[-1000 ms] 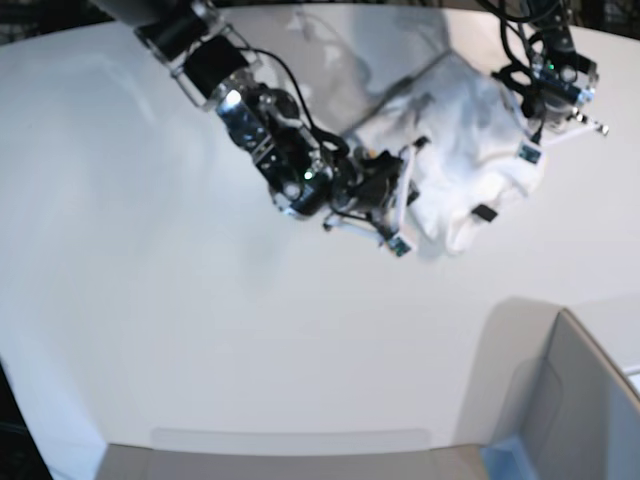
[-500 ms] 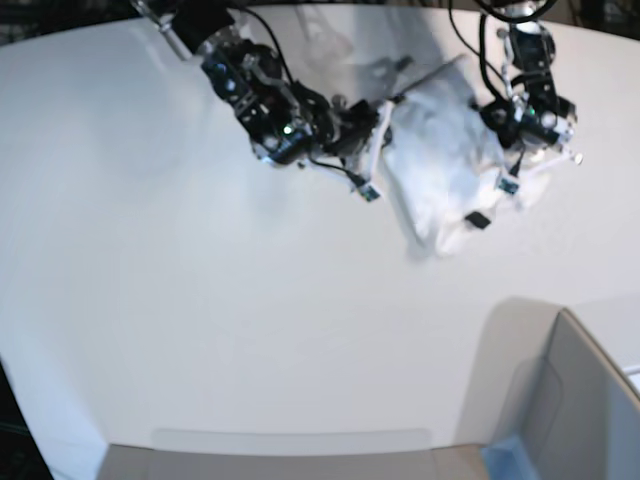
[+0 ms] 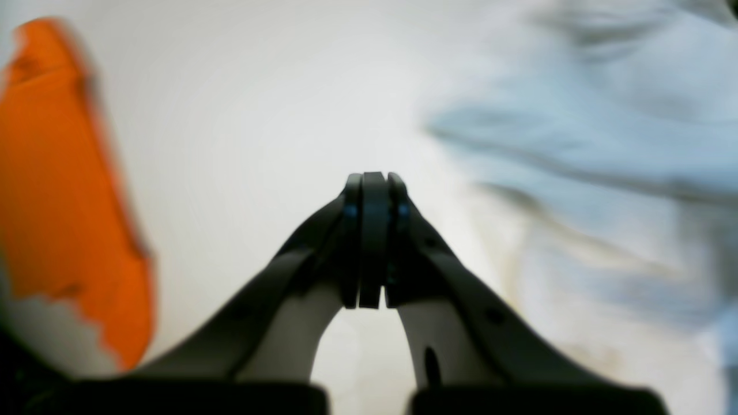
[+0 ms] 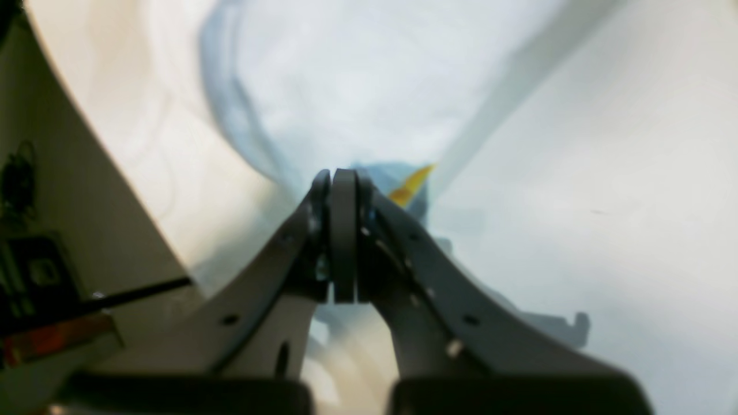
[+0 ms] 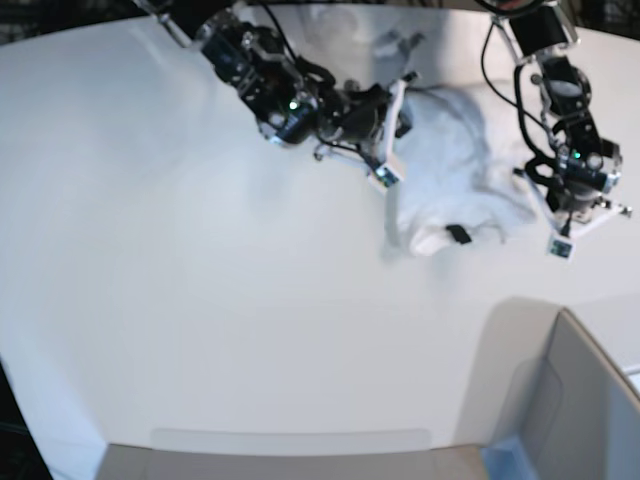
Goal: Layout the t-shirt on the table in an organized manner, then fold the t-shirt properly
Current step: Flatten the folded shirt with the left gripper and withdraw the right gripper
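A: Count, near first. One grey box [image 5: 580, 400] at the near corner of the worktop [image 5: 200, 300].

B: Agreed. Beyond it, one t-shirt [image 5: 450, 170], white, bunched in a heap on the far part of the worktop. One small black neck tag [image 5: 457, 235] shows at its near edge.

A: Two arms, two tools. Left tool [image 5: 565, 235]: jaws pressed together, nothing between them in the wrist view; it sits just beside the shirt's edge.

B: Right tool [image 5: 385, 170]: jaws also fully together, at the shirt's opposite edge. Its wrist view shows cloth and a yellow scrap of print [image 4: 410, 185] just past the tips; whether fabric is pinched, cannot tell.
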{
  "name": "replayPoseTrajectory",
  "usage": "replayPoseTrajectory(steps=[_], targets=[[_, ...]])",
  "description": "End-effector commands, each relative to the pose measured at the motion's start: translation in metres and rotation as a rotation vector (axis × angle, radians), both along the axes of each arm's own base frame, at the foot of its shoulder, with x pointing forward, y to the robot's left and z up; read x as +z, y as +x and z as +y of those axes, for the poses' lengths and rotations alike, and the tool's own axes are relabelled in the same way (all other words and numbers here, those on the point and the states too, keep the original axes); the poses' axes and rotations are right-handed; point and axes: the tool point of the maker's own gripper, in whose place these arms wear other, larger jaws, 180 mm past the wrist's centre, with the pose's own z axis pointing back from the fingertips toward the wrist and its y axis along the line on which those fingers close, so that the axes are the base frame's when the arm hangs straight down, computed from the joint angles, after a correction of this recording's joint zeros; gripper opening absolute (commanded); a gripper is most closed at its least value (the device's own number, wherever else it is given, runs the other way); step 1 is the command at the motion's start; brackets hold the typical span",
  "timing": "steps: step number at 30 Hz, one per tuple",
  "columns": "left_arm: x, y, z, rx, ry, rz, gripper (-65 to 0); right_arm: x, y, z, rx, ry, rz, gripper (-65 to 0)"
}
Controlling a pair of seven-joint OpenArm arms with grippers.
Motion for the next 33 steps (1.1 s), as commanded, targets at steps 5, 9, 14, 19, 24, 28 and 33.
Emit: replayPoseTrajectory(steps=[5,9,14,19,24,28,33], targets=[[0.008,-0.03,-0.011,0.017,0.032,0.044,-65.0,0.023,0.053,-0.04,-0.268,0.062,-0.025,-65.0],[-0.033,-0.058,-0.048,-0.018,-0.113,0.118,-65.0,0.022,0.078,-0.077,-0.409,0.06,-0.023,-65.0],[-0.064,-0.068,-0.12,-0.206,-0.29,0.13,-65.0,0.018,0.084,-0.097,-0.478,0.055,-0.01,-65.0],[-0.103,-0.066,-0.137,-0.234,-0.363,0.203,-65.0,0.013,0.078,-0.096,-0.474,0.051,0.006,-65.0],[-0.134,-0.042,-0.107,-0.192,-0.37,0.268,-65.0,0.012,0.078,-0.097,-0.473,0.046,0.006,-65.0],[-0.12,-0.03,-0.069,-0.142,-0.326,0.208,-65.0,0.009,0.075,-0.101,-0.47,0.033,0.009,-65.0],[-0.082,0.001,-0.024,-0.108,-0.236,0.124,-65.0,0.011,0.076,-0.101,-0.47,0.035,0.002,-65.0]])
